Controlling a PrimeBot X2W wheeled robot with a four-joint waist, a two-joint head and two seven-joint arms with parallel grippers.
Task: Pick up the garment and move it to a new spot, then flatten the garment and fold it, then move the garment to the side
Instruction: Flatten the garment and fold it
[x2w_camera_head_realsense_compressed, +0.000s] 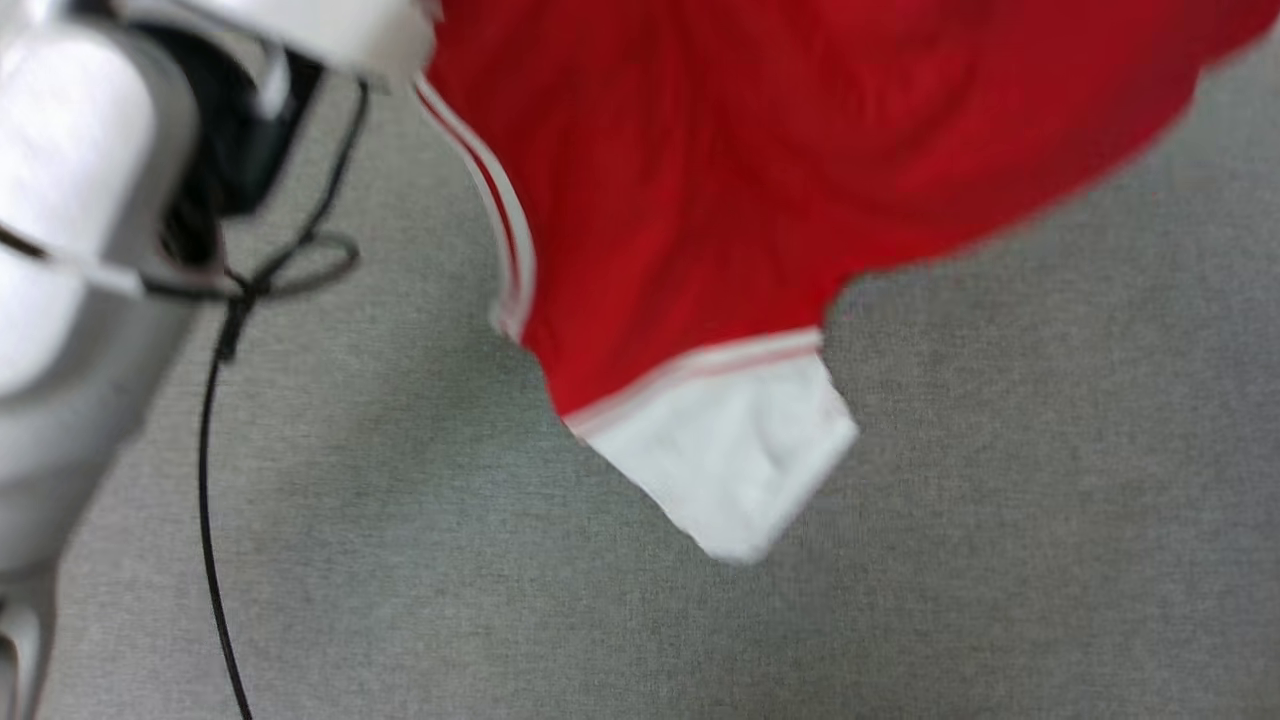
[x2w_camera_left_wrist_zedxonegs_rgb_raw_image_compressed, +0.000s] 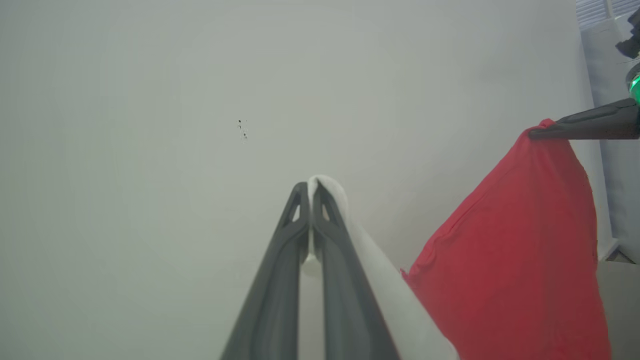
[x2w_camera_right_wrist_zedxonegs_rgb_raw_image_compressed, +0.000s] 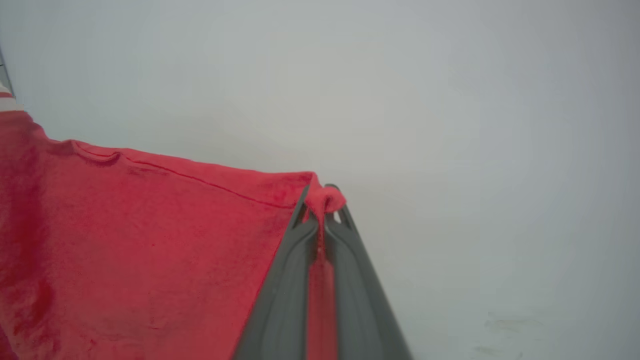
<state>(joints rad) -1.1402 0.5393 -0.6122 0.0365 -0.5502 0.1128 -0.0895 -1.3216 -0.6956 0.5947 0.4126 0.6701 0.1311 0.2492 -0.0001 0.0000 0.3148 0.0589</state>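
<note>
Grey textured surface (x2w_camera_head_realsense_compressed: 1050, 520) lay below, evenly lit, fine speckled weave; counter or floor could not be told. Plain pale wall (x2w_camera_left_wrist_zedxonegs_rgb_raw_image_compressed: 150, 100) stood beyond, matte, in soft diffuse light. Few small dark specks (x2w_camera_left_wrist_zedxonegs_rgb_raw_image_compressed: 242, 129) marked it. Slatted blind (x2w_camera_left_wrist_zedxonegs_rgb_raw_image_compressed: 597, 9) showed at far right. Faint smudges (x2w_camera_right_wrist_zedxonegs_rgb_raw_image_compressed: 500, 327) sat on pale background.

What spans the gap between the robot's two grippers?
The garment: in the left wrist view it hangs from the left gripper across to the right gripper.
</note>
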